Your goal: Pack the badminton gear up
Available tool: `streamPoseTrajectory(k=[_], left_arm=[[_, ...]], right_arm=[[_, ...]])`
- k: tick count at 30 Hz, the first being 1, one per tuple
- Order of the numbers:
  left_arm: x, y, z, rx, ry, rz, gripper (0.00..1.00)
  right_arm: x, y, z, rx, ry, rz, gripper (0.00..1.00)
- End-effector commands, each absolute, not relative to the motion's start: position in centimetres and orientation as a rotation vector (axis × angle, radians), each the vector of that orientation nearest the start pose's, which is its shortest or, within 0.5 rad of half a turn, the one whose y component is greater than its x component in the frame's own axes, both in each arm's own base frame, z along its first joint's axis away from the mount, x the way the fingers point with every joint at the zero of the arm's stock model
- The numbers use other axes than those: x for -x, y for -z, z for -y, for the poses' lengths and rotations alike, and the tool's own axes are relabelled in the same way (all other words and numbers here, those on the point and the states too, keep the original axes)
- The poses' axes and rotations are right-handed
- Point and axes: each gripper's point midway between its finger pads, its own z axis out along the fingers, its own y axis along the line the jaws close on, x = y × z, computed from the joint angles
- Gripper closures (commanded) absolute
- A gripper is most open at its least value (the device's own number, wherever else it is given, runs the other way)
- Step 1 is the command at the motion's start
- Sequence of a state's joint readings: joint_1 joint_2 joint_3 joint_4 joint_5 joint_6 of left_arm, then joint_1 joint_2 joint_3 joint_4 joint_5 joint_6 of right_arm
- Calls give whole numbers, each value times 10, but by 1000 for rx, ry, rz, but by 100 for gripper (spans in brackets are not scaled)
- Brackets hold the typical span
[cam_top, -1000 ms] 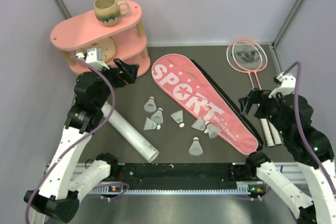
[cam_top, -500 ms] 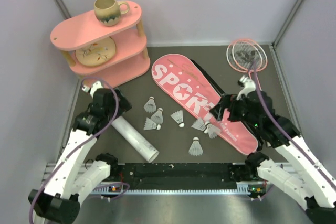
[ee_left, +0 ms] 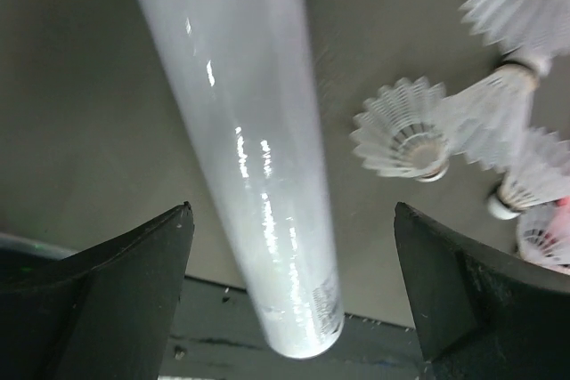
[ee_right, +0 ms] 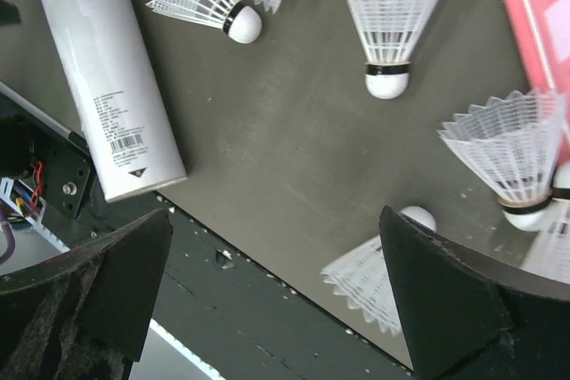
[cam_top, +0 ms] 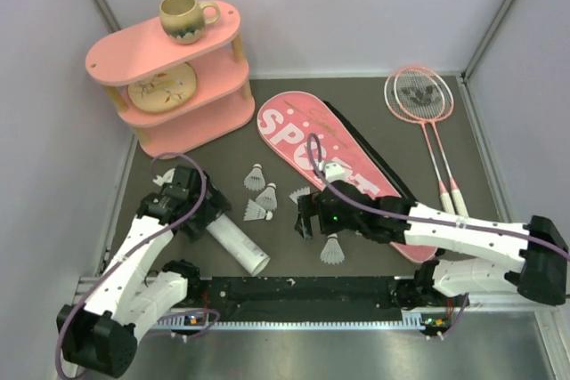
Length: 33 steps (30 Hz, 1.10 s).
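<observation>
left gripper (cam_top: pixel 207 216) sat low over the white tube (cam_top: pixel 233 242). the tube lay flat and diagonal on the dark table (cam_top: pixel 285 246), near left, one end by the near edge. left wrist view: claw wide apart, one finger on each side of the tube (ee_left: pixel 249 131), a gap on both sides, no contact.

right arm reached leftward across the lower part of the pink bag (cam_top: pixel 289 122). the bag lay flat and diagonal mid-table, its lettering partly covered by the arm. right gripper (cam_top: pixel 307 218) hung among the loose shuttlecocks (cam_top: pixel 257 212), claw apart, holding nothing. right wrist view: bare table between the fingers, shuttlecocks (ee_right: pixel 387 28) scattered around, the tube's end (ee_right: pixel 107 86) at one side, the bag's edge (ee_right: pixel 534 6) in the corner. one shuttlecock (cam_top: pixel 332 249) stood just beside the right arm, on its near side.

two rackets (cam_top: pixel 419 93) lay side by side at far right, heads toward the back wall, well apart from both grippers.

pink shelf (cam_top: pixel 178 104) stood in the far left corner, mug (cam_top: pixel 184 17) upright on its top tier.
</observation>
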<state>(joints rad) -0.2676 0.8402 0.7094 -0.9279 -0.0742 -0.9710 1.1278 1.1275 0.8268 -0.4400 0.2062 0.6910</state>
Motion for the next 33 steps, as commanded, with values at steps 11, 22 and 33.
streamPoseTrajectory(k=[11,22,33], left_arm=[[-156,-49,106,1028,497,-2713,10],[-154,-36,108,1026,515,-2718,31],[-179,-97,93,802,508,-2507,54]], right_arm=[[-139,-163,-333,326,-875,-2281,1],[-120,-162,-354,423,-1094,-2208,1],[-121,-155,-356,498,-1057,-2205,1]])
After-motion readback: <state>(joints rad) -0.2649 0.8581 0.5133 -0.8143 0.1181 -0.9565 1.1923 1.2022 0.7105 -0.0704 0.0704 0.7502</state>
